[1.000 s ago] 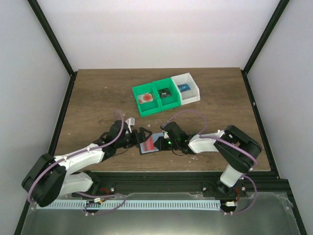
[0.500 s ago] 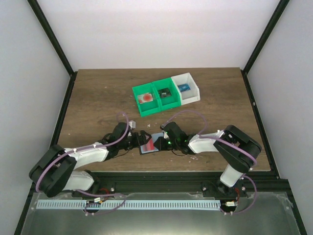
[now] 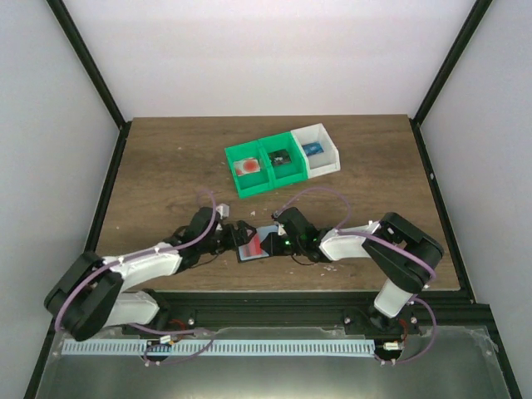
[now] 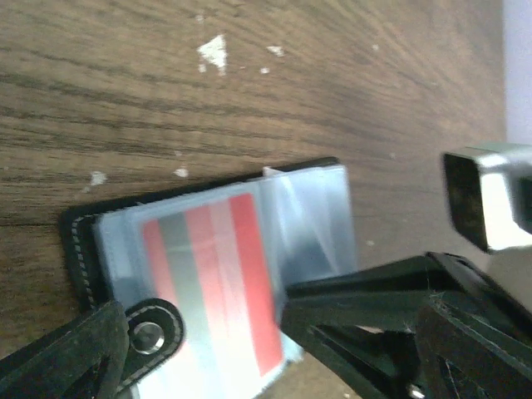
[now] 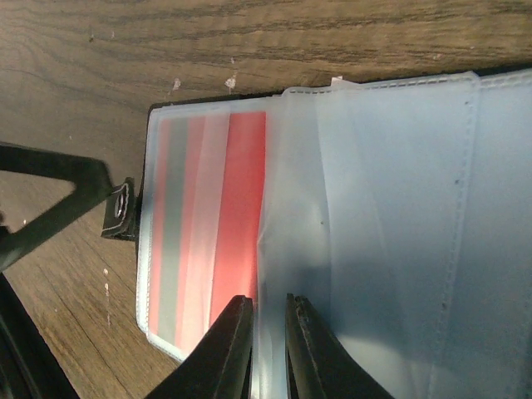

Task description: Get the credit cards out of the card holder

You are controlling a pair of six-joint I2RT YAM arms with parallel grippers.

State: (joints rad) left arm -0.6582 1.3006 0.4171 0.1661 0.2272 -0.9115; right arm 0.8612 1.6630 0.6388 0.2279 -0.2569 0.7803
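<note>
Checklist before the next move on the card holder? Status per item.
1. The card holder lies open on the table: ok.
2. The right gripper is slightly open over the holder's clear sleeve edge: ok.
3. A pinch there excludes the red card: cannot tell, the fingers sit right at its edge.
4. The left gripper is open at the snap end: ok.
5. Red card out of its pocket: not ok, it is fully inside.
6. A card in the other panel: cannot tell.
</note>
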